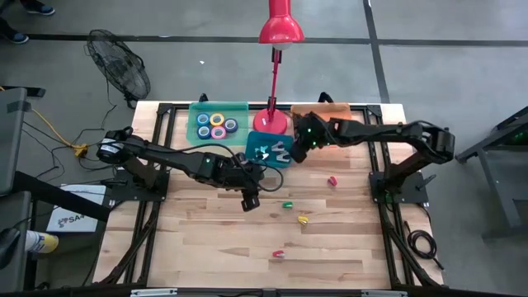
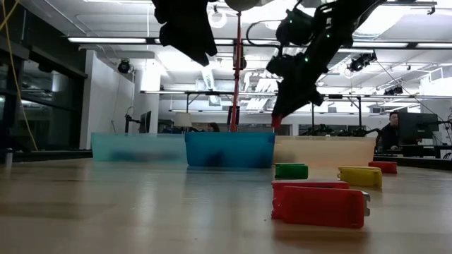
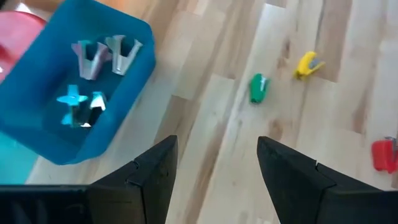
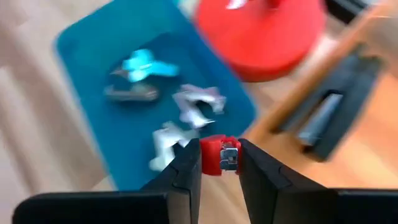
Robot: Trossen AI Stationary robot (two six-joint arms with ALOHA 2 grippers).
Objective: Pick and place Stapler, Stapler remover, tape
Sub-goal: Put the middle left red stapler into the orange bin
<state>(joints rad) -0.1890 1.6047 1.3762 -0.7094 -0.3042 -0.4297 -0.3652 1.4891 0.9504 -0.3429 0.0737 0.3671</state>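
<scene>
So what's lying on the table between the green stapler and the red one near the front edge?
Only the yellow stapler, slightly right of the line from green to red; otherwise bare wood, seen in the high view.

Bright ceiling strip lights [image 2: 106, 39], motion-blurred right wrist view.

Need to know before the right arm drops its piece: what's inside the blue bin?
Blue bin holds four staple removers: two silvery, one light blue, one dark. Right gripper holds a red one above it. The bin's near wall hides part of its floor.
</scene>
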